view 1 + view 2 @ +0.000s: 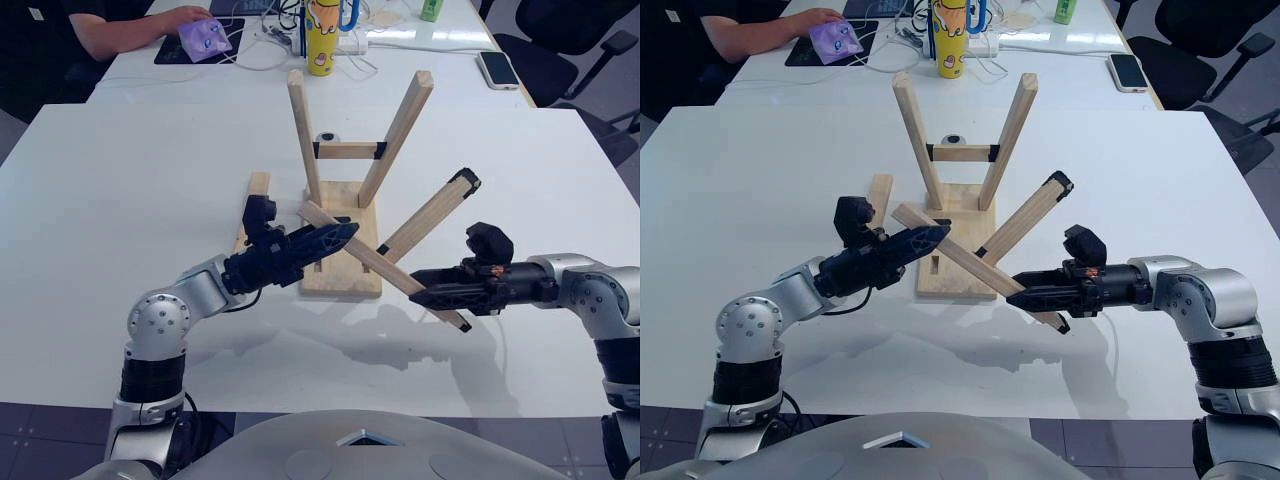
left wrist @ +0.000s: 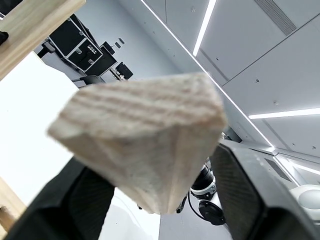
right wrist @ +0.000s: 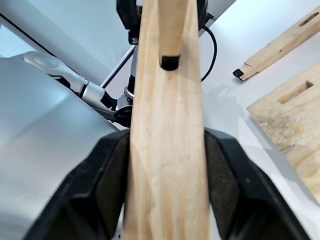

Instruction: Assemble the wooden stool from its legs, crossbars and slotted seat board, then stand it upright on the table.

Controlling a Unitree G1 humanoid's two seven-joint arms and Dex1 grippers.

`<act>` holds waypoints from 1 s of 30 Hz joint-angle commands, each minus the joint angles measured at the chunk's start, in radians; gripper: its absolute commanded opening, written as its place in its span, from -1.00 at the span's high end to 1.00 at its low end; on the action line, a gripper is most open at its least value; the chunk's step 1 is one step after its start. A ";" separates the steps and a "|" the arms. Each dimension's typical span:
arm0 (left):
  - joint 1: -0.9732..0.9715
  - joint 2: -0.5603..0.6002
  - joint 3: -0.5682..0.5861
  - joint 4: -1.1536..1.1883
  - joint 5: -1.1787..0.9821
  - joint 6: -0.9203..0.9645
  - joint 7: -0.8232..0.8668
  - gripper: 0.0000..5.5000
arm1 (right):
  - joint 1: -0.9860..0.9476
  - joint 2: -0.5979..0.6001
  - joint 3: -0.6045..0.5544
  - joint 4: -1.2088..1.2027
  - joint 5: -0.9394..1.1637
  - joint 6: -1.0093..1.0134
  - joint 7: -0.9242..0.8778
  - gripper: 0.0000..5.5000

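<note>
Left gripper (image 1: 335, 235) has its fingers (image 2: 240, 190) pinched tight on one end of a pale wooden leg (image 1: 375, 262), and the right gripper (image 1: 422, 292) is clamped on the other end. The leg hangs tilted just over the flat slotted seat board (image 1: 340, 282), with a crossbar branching off it. Beyond the fingers, two legs with a black-tipped crossbar (image 1: 347, 150) already stand in the board. A loose wooden slat (image 1: 256, 188) lies beside the left fingers. Roughly halfway, I'd say: this leg is unseated and the stool not yet upright.

Silver arms (image 1: 160, 325), black forearms (image 1: 275, 258), black jaws
</note>
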 commanded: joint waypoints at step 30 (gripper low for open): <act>-0.083 0.363 0.309 0.137 0.021 0.022 -0.162 0.27 | 0.116 0.145 0.093 0.129 -0.544 -0.765 -0.291 -0.67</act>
